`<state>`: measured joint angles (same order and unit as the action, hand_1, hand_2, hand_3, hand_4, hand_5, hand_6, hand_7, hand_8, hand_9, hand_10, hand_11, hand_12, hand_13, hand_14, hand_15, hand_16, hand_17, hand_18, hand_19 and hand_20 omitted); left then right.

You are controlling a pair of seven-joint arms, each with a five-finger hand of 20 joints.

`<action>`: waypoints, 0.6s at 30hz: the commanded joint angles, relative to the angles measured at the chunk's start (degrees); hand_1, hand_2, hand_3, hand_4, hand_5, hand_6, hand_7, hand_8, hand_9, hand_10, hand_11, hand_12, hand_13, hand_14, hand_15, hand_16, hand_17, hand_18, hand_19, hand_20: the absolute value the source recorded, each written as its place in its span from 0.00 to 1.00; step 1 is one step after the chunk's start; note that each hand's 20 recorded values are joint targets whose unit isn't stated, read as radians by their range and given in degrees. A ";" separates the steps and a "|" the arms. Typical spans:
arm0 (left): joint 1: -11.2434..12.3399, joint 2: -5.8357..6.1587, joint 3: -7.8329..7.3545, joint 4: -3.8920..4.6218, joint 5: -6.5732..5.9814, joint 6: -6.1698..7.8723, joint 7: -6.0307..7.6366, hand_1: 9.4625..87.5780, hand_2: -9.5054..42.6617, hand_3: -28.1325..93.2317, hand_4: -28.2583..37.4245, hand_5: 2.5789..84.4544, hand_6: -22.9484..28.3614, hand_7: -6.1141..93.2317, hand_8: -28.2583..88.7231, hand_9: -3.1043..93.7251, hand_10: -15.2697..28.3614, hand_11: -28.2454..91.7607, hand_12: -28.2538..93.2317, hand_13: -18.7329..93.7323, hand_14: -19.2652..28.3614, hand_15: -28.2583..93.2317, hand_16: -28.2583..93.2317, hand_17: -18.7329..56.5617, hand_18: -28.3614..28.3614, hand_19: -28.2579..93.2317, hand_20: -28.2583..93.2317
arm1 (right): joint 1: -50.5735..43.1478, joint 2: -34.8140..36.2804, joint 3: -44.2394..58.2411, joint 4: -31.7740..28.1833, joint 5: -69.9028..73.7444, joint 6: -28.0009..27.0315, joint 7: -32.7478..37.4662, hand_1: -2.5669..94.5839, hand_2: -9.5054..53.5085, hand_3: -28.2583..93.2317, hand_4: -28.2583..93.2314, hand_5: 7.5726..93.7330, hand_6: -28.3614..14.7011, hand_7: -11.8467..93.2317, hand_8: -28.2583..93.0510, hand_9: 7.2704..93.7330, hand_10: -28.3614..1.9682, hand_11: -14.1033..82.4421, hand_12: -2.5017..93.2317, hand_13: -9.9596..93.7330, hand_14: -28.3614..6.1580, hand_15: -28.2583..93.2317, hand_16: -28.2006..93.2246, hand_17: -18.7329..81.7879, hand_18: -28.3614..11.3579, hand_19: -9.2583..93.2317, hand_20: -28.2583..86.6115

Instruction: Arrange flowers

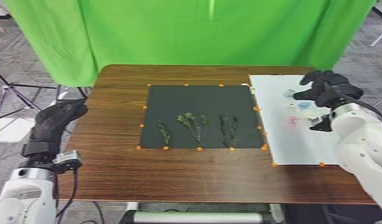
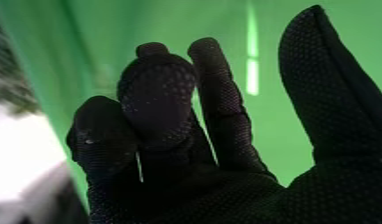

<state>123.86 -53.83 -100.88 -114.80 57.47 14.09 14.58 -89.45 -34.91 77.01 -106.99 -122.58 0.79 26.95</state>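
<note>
My right hand (image 1: pixel 326 90) is over the white sheet at the table's right side, above some small pale blue and pink flower pieces (image 1: pixel 292 120). In the right wrist view the right hand (image 2: pixel 205 195) has its fingers relaxed and thumb apart, holding nothing. On the dark mat lie green sprigs: a thin one (image 1: pixel 165 134) at left, a branching one (image 1: pixel 196 130) in the middle and a leafy one (image 1: pixel 229 131) at right. My left hand (image 1: pixel 59 114) rests beside the table's left edge with its fingers relaxed, away from the sprigs.
The dark mat (image 1: pixel 201 100) covers the table's middle, edged with orange markers. Beside it the white sheet (image 1: pixel 298 152) spans the right side. Brown wood (image 1: pixel 170 177) runs along the front. A green curtain (image 1: pixel 196 40) hangs behind the table.
</note>
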 commanded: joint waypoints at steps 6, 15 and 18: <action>0.04 -0.52 0.26 -0.07 -0.52 -0.12 0.05 0.30 0.12 0.75 0.20 0.55 0.51 0.28 0.16 0.52 0.66 0.46 0.35 0.51 0.75 0.38 0.25 0.33 0.68 0.30 0.35 | -2.57 -1.45 -1.65 1.38 -0.34 -0.99 0.12 0.35 0.00 0.77 0.16 0.49 0.61 0.33 0.19 0.56 0.35 0.24 0.29 0.88 0.68 0.73 0.49 0.75 0.34 1.00 0.66; 0.16 -0.50 0.40 0.45 -0.58 -0.21 0.07 0.30 0.12 0.75 0.20 0.55 0.51 0.28 0.16 0.52 0.66 0.46 0.35 0.51 0.75 0.38 0.25 0.33 0.68 0.30 0.35 | -4.46 -2.31 -0.38 3.36 1.97 -4.89 -0.17 0.36 0.00 0.77 0.16 0.50 0.62 0.33 0.19 0.57 0.35 0.24 0.29 0.88 0.68 0.73 0.49 0.75 0.33 1.00 0.66; 0.40 -0.57 0.26 0.57 -1.02 -0.15 -0.07 0.30 0.12 0.75 0.20 0.55 0.51 0.28 0.16 0.52 0.66 0.46 0.35 0.51 0.75 0.38 0.25 0.33 0.68 0.30 0.35 | -4.71 -2.76 -0.44 4.07 2.87 -6.64 -0.41 0.36 0.00 0.77 0.15 0.50 0.62 0.33 0.19 0.57 0.35 0.24 0.29 0.89 0.67 0.72 0.49 0.74 0.33 1.00 0.65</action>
<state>123.58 -54.02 -100.64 -114.66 57.40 13.93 14.68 -92.19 -37.09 76.19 -104.54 -121.49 -3.30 26.73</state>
